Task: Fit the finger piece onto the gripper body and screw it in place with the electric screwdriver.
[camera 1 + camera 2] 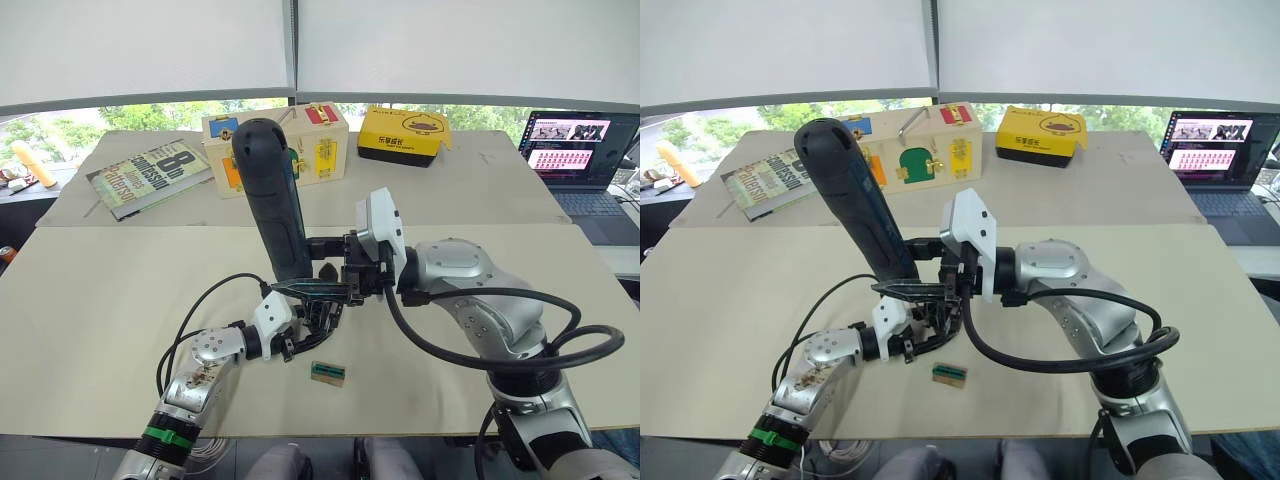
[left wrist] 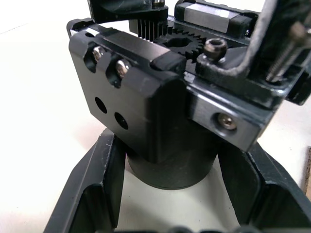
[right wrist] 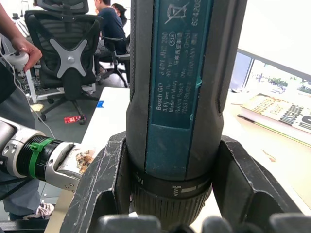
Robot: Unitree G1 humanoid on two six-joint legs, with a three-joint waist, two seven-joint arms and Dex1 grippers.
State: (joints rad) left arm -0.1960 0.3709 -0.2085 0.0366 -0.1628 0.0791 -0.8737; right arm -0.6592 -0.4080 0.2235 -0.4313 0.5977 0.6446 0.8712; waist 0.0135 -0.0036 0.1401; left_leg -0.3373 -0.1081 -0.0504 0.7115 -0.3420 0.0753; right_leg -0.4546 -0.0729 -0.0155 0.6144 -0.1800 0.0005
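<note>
Beige table (image 1: 120, 300) by a window | left gripper (image 1: 300, 335) clamps gripper body (image 2: 146, 107) | right gripper (image 1: 335, 268) grips upright electric screwdriver (image 1: 272, 195) above it

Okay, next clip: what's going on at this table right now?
The robot is partway through an assembly job on the beige table. Its right gripper is shut on the electric screwdriver, held upright with the tip pointing down over the work. The left gripper is shut on the gripper body from the side, steadying it on the table under the tool. A small green-and-tan block lies loose on the table nearby. Whether the bit is actually touching a screw cannot be made out.
</note>
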